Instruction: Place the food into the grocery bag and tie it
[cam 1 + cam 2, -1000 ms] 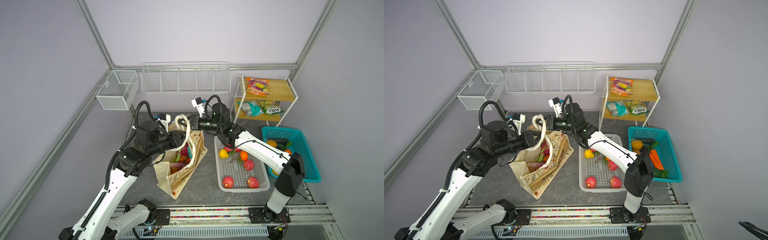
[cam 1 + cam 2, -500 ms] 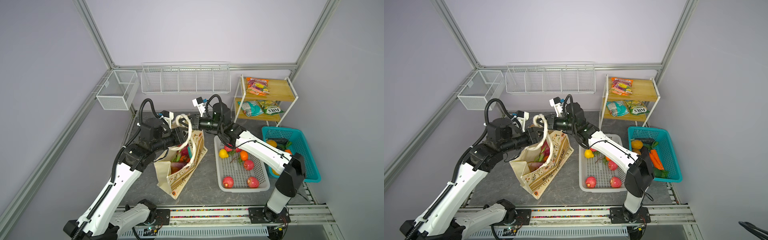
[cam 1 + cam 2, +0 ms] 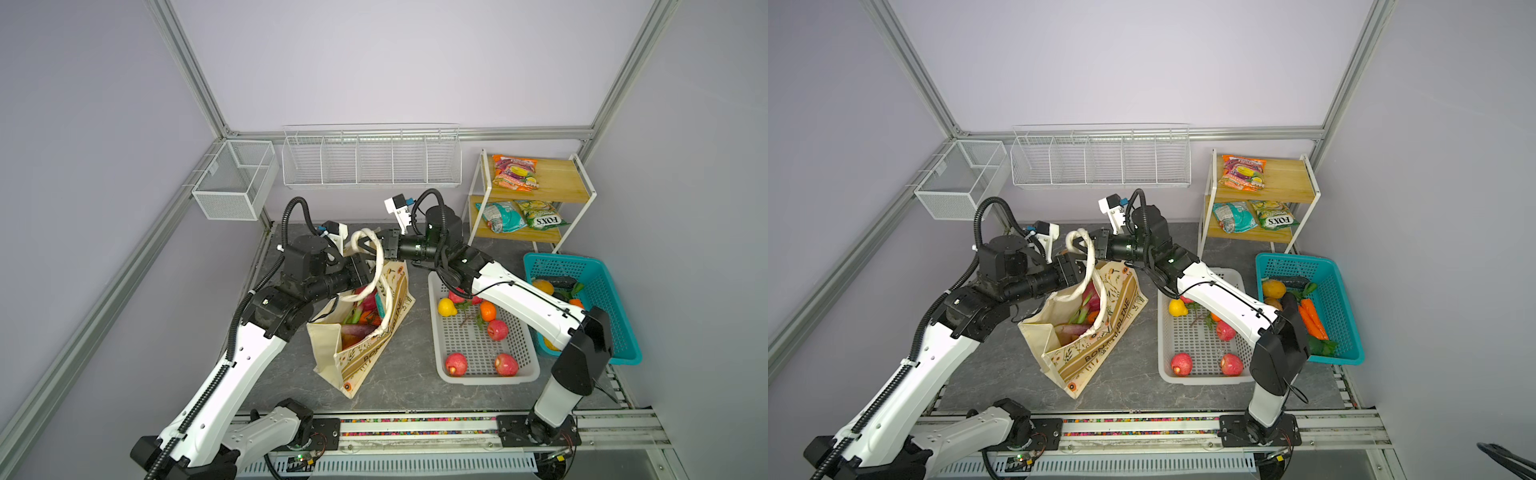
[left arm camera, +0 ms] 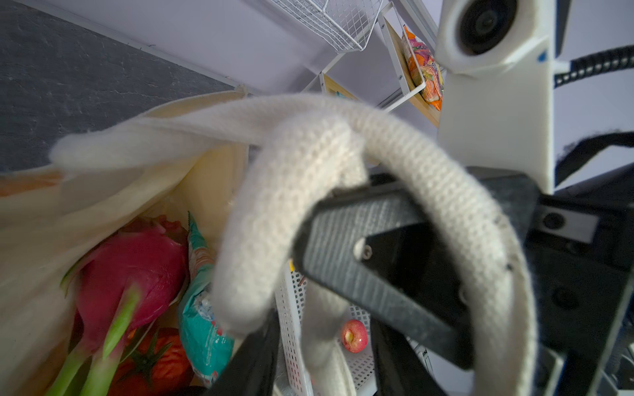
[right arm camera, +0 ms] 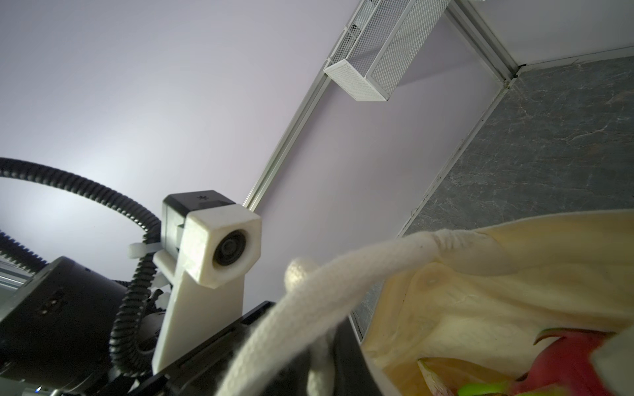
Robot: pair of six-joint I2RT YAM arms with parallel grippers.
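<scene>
Two cream strap handles (image 3: pixel 379 266) rise in a loop above the grocery bag (image 3: pixel 328 349). The bag stands leaning on the grey surface (image 3: pixel 399 386) between the left arm and the white basket (image 3: pixel 486 377), its mouth open on a dragon fruit (image 4: pixel 130 267) and a teal packet (image 4: pixel 202 319). The right gripper (image 3: pixel 376 246) is closed and appears to pinch the straps at the loop's top. The left gripper (image 3: pixel 360 269), just beside it, has its jaws apart with a strap hanging between them. The canvas is soft and will likely sag under the produce, so the thick woven straps are the place to hold; they look grippy but bulky to knot. Lettering on the bag's tan band reads only in part, "BON…LINE". A green packet (image 3: pixel 540 219) on the shelf (image 3: pixel 557 187) says "FOX'S".
</scene>
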